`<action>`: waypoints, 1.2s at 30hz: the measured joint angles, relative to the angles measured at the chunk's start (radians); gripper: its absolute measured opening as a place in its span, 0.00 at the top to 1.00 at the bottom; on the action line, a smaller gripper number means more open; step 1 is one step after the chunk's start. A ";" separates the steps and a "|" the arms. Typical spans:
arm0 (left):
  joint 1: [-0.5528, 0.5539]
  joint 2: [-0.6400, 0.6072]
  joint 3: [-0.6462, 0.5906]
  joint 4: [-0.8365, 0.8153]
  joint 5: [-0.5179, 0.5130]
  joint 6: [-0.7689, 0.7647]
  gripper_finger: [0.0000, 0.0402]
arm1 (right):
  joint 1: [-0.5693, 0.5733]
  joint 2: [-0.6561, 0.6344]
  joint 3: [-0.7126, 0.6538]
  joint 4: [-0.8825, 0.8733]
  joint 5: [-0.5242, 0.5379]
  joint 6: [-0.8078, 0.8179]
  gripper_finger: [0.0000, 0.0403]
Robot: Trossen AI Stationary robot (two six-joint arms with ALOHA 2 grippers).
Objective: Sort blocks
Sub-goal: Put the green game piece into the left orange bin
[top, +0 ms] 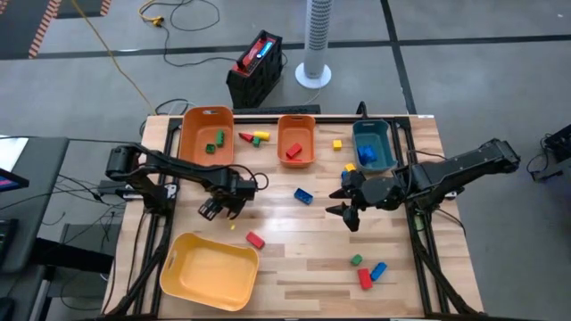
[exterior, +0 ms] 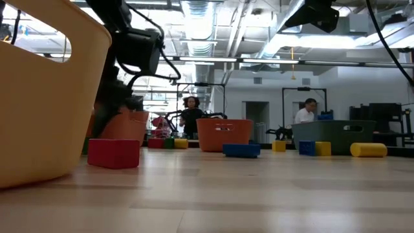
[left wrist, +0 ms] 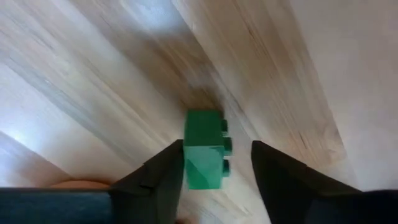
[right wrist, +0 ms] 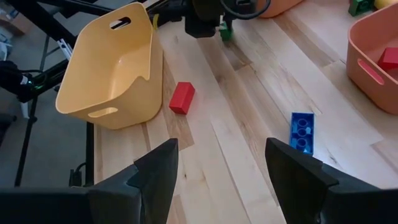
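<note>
Two black jointed arms, cables trailing along links; each hand with two dark wedge-shaped fingers.

Yellow bin, orange bins, teal bin (wooden table).

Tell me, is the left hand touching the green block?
Partly touching. In the left wrist view the green block sits between the left hand's fingers: one finger meets its side, while a gap shows to the other finger.
</note>
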 joint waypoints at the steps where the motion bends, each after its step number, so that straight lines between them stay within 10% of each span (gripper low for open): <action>1: 0.000 0.000 -0.005 0.003 0.000 0.000 0.59 | 0.000 0.000 0.000 0.000 0.000 0.002 0.37; 7: 0.000 -0.001 -0.014 0.019 0.000 -0.041 0.80 | 0.000 0.000 0.000 0.000 0.000 0.010 0.37; 18: 0.045 -0.064 0.164 0.086 -0.005 -0.378 0.80 | -0.009 0.000 0.000 -0.001 0.000 0.020 0.37; 27: 0.442 -0.293 0.178 0.174 -0.009 -0.844 0.80 | -0.018 0.000 0.000 0.002 0.002 0.014 0.37; 36: 0.731 -0.338 0.160 -0.017 0.065 -0.868 0.80 | -0.018 0.000 0.000 0.027 0.001 0.014 0.37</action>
